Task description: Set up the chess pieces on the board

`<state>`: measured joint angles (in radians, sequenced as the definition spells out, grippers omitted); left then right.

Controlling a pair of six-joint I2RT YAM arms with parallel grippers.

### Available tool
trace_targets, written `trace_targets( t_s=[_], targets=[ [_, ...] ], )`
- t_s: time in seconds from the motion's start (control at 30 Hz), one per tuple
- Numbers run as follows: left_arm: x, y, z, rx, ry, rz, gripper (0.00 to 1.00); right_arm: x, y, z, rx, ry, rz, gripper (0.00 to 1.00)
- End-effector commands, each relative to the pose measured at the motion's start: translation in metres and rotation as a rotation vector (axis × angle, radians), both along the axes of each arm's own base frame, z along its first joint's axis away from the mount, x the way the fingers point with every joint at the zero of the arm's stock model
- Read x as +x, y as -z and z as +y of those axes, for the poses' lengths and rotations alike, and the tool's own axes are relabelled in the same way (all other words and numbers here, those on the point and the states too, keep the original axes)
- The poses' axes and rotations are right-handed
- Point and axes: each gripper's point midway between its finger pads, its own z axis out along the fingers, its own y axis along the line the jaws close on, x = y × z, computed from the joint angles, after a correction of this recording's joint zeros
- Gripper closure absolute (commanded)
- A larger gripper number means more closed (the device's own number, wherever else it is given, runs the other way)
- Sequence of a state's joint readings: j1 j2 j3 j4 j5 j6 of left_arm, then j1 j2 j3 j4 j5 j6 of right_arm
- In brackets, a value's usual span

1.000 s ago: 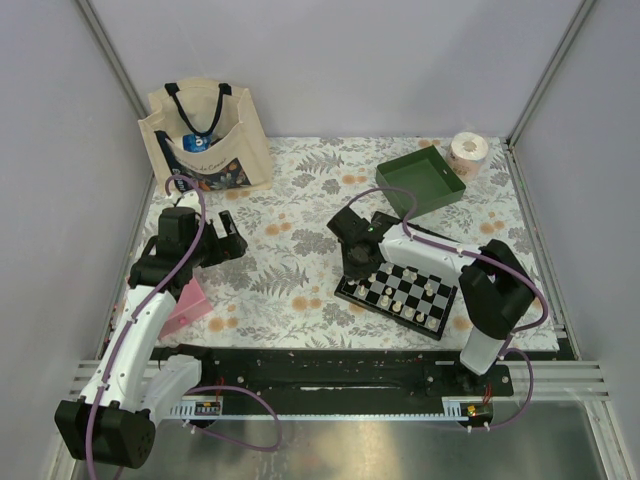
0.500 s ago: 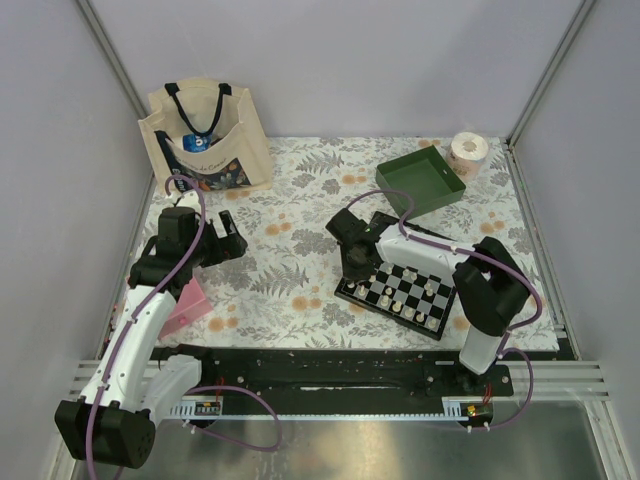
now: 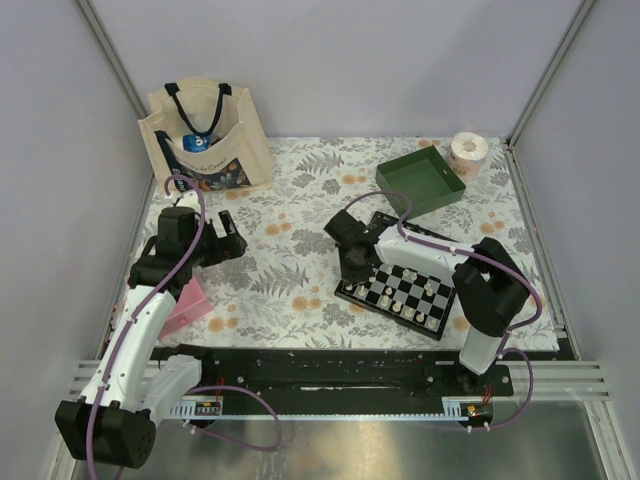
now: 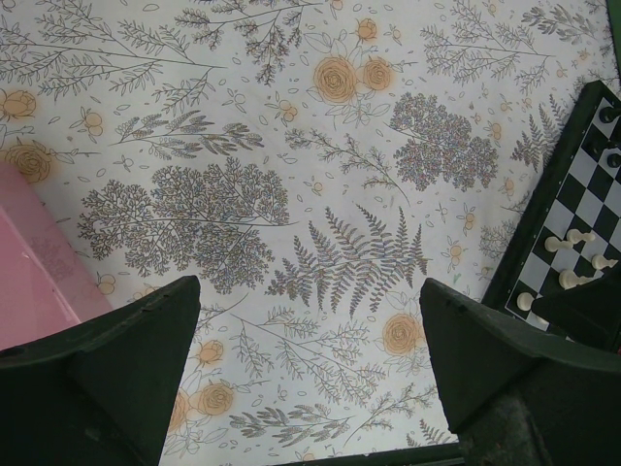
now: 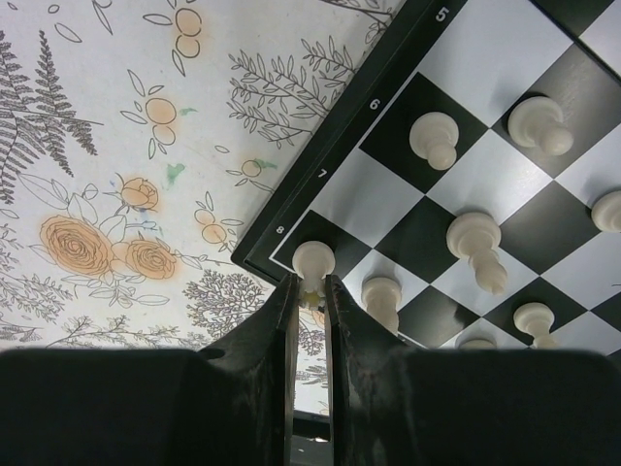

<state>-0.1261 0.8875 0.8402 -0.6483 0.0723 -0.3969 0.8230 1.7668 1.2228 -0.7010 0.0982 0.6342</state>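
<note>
step: seating a cream piece on the board, corner sq by the "8" mark. Prob. the set-down.
right gripper: fingers pressed nearly together, pinching that piece by its top.
left gripper: spread wide, nothing in it, over the floral cloth – well apart from the action.
next: check the piece stands upright in its sq, let go, lift straight up – neighbour piece is just beside.

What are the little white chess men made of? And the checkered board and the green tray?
The cream chess pieces look like smooth moulded plastic: rounded, with a soft sheen. The board seems hard plastic or coated card, flat, with printed squares and white numbers on its black border. The green tray looks like matte thin-walled plastic, though it is small in view.
</note>
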Motion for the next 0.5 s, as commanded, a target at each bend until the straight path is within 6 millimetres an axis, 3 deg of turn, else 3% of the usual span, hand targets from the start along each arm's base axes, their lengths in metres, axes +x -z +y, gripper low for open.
trace_targets(
  t_s=[0.0,0.27,0.47],
  targets=[
    [0.0081,-0.0093,-0.0032,-0.015,0.015,-0.049,0.01,-0.0058,-0.0042,0.0066,0.023,-0.009,-0.001,0.84],
    [0.0081,-0.009,-0.0022,-0.013,0.011,-0.049,0.01,-0.0035,0.0006,0.0038,-0.006,-0.005,-0.002,0.8],
    [0.0082,-0.009,-0.003,-0.016,0.015,-0.049,0.01,-0.0001,-0.0069,0.0053,0.0,-0.013,-0.02,0.64]
  ],
)
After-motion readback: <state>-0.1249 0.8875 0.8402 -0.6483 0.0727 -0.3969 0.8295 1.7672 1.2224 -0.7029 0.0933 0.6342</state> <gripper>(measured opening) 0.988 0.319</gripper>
